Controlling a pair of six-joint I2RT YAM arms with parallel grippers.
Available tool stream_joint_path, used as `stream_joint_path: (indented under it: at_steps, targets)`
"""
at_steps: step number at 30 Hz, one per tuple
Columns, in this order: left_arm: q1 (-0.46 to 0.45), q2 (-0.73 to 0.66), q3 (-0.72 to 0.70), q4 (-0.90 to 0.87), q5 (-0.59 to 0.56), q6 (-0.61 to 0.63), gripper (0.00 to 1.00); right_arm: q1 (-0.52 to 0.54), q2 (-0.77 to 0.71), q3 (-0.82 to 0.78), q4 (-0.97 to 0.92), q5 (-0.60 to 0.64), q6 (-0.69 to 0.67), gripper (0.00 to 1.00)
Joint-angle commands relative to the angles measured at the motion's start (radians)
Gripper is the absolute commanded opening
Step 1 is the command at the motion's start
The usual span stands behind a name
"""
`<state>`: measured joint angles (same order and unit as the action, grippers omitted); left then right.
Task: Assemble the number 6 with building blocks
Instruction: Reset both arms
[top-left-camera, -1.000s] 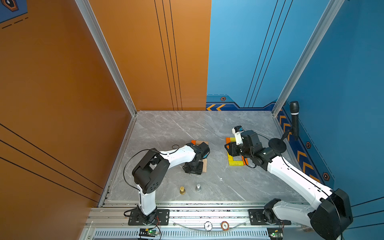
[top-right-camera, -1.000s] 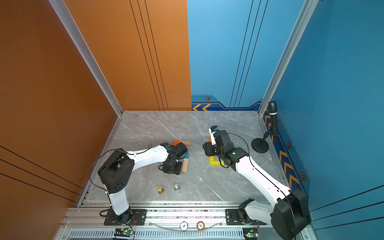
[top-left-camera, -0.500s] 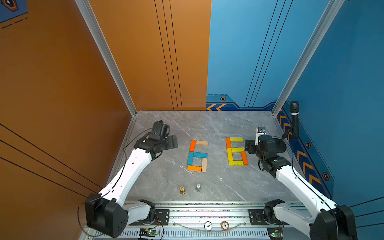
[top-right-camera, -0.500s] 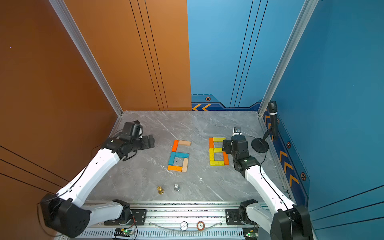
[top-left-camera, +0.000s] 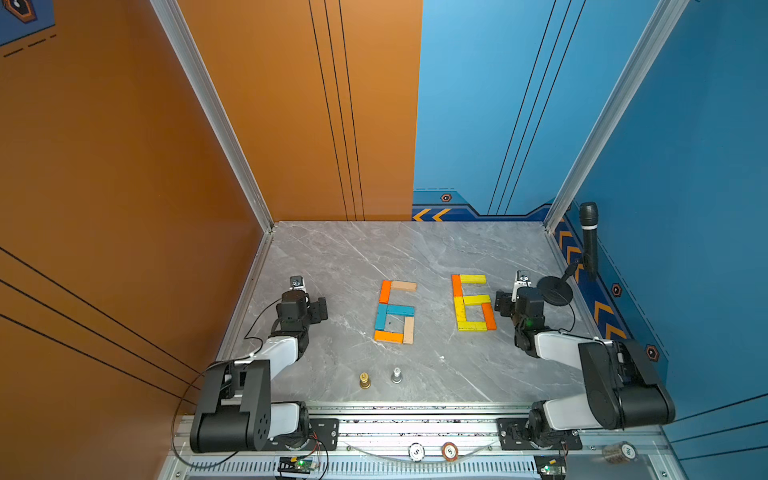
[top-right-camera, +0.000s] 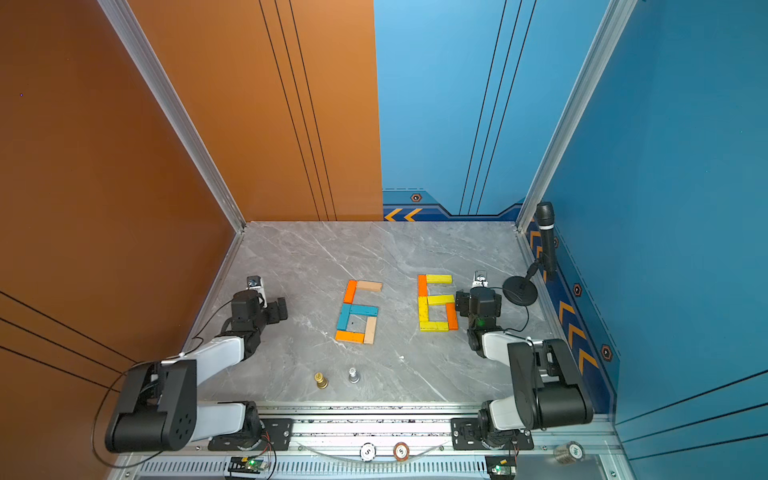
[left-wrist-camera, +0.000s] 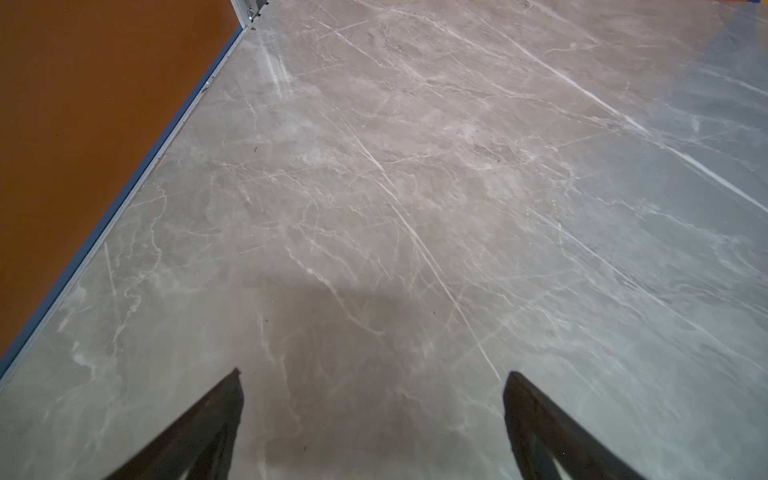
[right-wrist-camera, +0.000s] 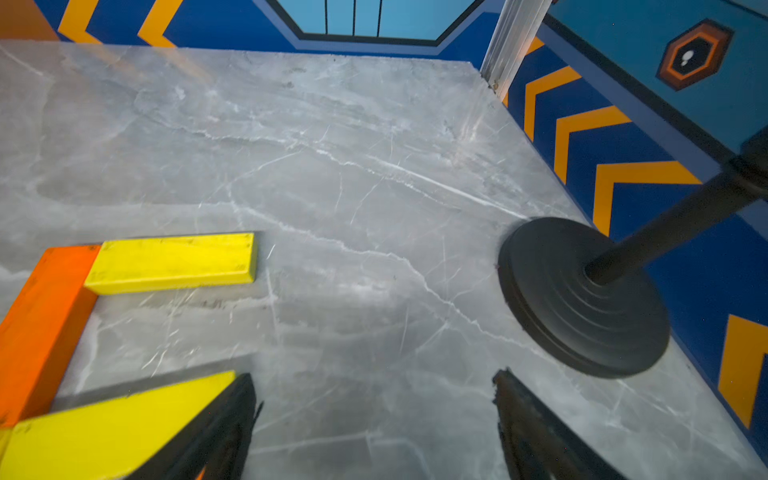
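building blocks (top-left-camera: 400, 309): two flat sixes side by side, mid-table (top-left-camera: 340, 257) | left gripper (left-wrist-camera: 374, 376): jaws apart, empty, near orange wall (left-wrist-camera: 62, 166) edge, bare marble ahead | right gripper (right-wrist-camera: 374, 374): jaws apart, empty, between yellow-orange six (top-left-camera: 476, 299) and mic stand base (right-wrist-camera: 552, 316)

1. Both top views are looking steeply down from high above the table (top-left-camera: 415, 249), over its 6 o'clock edge, facing 12 o'clock from far off. They are sharing nearly everything: whole table, both arms.
2. Left wrist camera is hanging low and close over the table's 9 o'clock side. It is facing roughly 12 o'clock along the orange wall (left-wrist-camera: 83, 124), with the left gripper (left-wrist-camera: 374, 372) fingertips poking into frame.
3. Right wrist camera is hanging low at 3 o'clock, facing 12 o'clock. It is sitting close on the building blocks (right-wrist-camera: 170, 262) and the microphone stand base (right-wrist-camera: 582, 299), with the right gripper (right-wrist-camera: 374, 374) fingertips in frame. Top views are covering these too.
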<state>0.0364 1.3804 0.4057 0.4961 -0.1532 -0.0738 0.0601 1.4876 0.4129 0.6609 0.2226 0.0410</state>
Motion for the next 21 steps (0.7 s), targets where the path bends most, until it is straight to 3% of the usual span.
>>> stream_joint_path:
  at_steps: [1,2,3,5,7,21]
  targets:
    - [-0.042,0.13,-0.001,0.312,-0.004,0.046,0.98,-0.027,0.04,-0.02,0.178,-0.059,0.019,0.99]
    - [-0.084,0.191,-0.025,0.441,-0.039,0.091,0.98,-0.011,0.051,-0.034,0.22,-0.041,0.009,0.99]
    - [-0.088,0.197,-0.033,0.46,-0.05,0.093,0.98,-0.012,0.048,-0.035,0.219,-0.041,0.009,0.99]
    - [-0.084,0.163,-0.014,0.362,-0.098,0.062,0.98,-0.021,0.044,-0.028,0.195,-0.062,0.013,0.99]
    - [-0.087,0.184,-0.034,0.44,-0.107,0.067,0.98,-0.023,0.044,-0.028,0.194,-0.066,0.014,0.99]
    - [-0.082,0.181,-0.024,0.417,-0.083,0.069,0.97,-0.023,0.043,-0.029,0.194,-0.067,0.014,0.99]
